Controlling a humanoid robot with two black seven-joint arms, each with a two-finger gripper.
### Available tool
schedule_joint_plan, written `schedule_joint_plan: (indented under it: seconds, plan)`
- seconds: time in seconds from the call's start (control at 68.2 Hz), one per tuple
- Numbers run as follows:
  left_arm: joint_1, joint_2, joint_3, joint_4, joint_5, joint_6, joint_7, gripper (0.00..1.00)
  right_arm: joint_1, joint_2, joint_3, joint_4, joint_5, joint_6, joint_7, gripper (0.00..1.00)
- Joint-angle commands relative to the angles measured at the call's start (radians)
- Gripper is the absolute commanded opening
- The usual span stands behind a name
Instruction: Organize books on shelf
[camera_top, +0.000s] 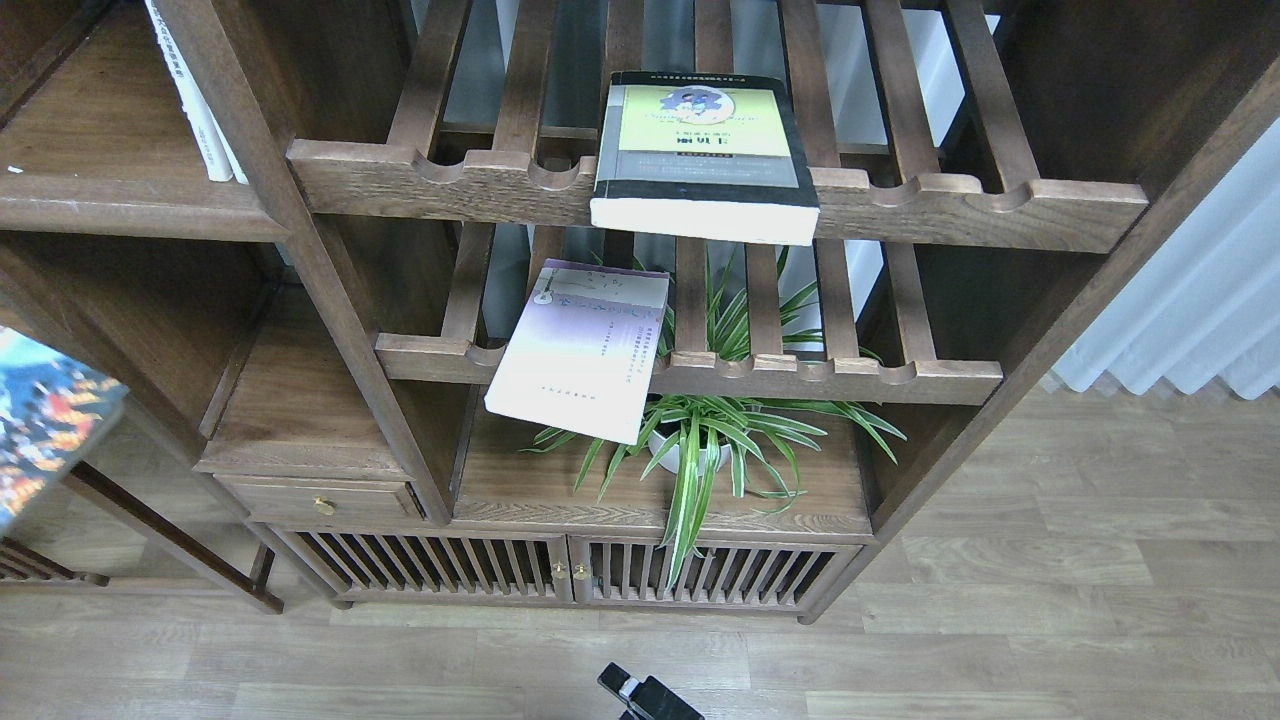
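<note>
While the plant (700, 440) is standing on the lower board, the thick book (703, 160) is lying above it on the upper rack (960, 205), overhanging the rail. The thin book (585, 350) is tilting off the rack just left of the plant. The colourful book (45, 415) is showing far left, well apart, its holder out of view. The right gripper (645, 695) is showing only a dark tip below the plant; whether its fingers are parted cannot be told.

Thick book (703, 150): yellow-green cover, black border, grey lower band, white page edge. Thin book (580, 352): lavender fading to white. Colourful book (45, 420) at left edge: blue with orange and red specks. Bookcase (330, 300): dark brown wood, visible grain. Spider plant (715, 440): green leaves striped white, white pot. Floor (1050, 600): grey-brown wood-look planks. Curtain (1200, 300): white.
</note>
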Motion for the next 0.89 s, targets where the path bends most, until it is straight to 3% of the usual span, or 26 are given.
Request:
schedule_joint_plan:
  seconds: [0.0, 0.103, 0.337, 0.645, 0.88]
  plan:
    - [-0.040, 0.057, -0.021, 0.000, 0.001, 0.000, 0.002, 0.05, 0.000, 0.000, 0.000, -0.002, 0.000, 0.000, 0.000, 1.00]
    - [-0.081, 0.094, -0.026, 0.003, 0.005, 0.000, 0.011, 0.05, 0.000, 0.000, 0.000, -0.004, 0.000, 0.000, 0.000, 1.00]
    - [-0.300, 0.120, -0.024, 0.025, 0.157, 0.000, 0.120, 0.05, 0.000, 0.000, 0.000, -0.004, 0.000, 0.000, -0.002, 1.00]
    - [-0.529, 0.116, -0.020, 0.046, 0.430, 0.000, 0.135, 0.05, -0.008, 0.000, 0.000, -0.004, 0.000, 0.000, 0.000, 1.00]
    - [-0.715, 0.106, 0.065, 0.086, 0.585, 0.000, 0.138, 0.06, -0.006, 0.000, 0.000, -0.005, 0.000, 0.000, -0.002, 1.00]
